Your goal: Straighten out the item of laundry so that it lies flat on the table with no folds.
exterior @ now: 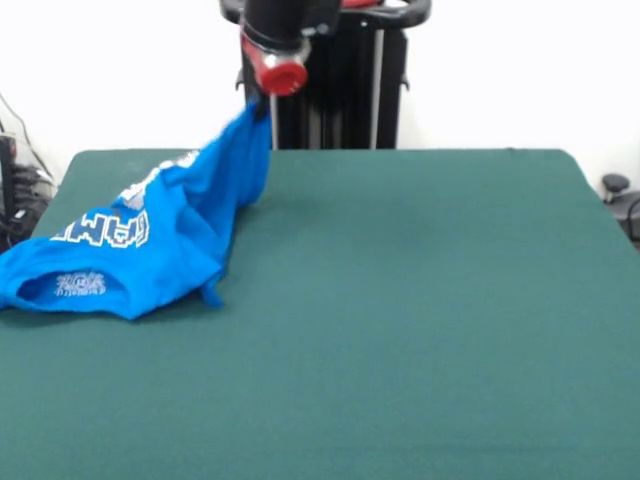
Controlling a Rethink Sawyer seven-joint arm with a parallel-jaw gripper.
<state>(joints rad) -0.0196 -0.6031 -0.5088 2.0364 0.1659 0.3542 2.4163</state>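
Note:
The bright blue T-shirt [150, 245] lies crumpled on the left part of the dark green table [420, 300]. Its white lettering faces up and part of the shirt hangs over the table's left edge. One end of the shirt is pulled up into a peak near the far edge. My gripper [262, 108] is at that peak, below the arm's red end cap [281, 73], and is shut on the cloth, holding it above the table. The fingertips are mostly hidden by the cloth and the arm.
The black pedestal [345, 80] stands right behind the table's far edge. Cables and dark gear [20, 190] sit off the table's left side. A small dark object [615, 185] is off the right side.

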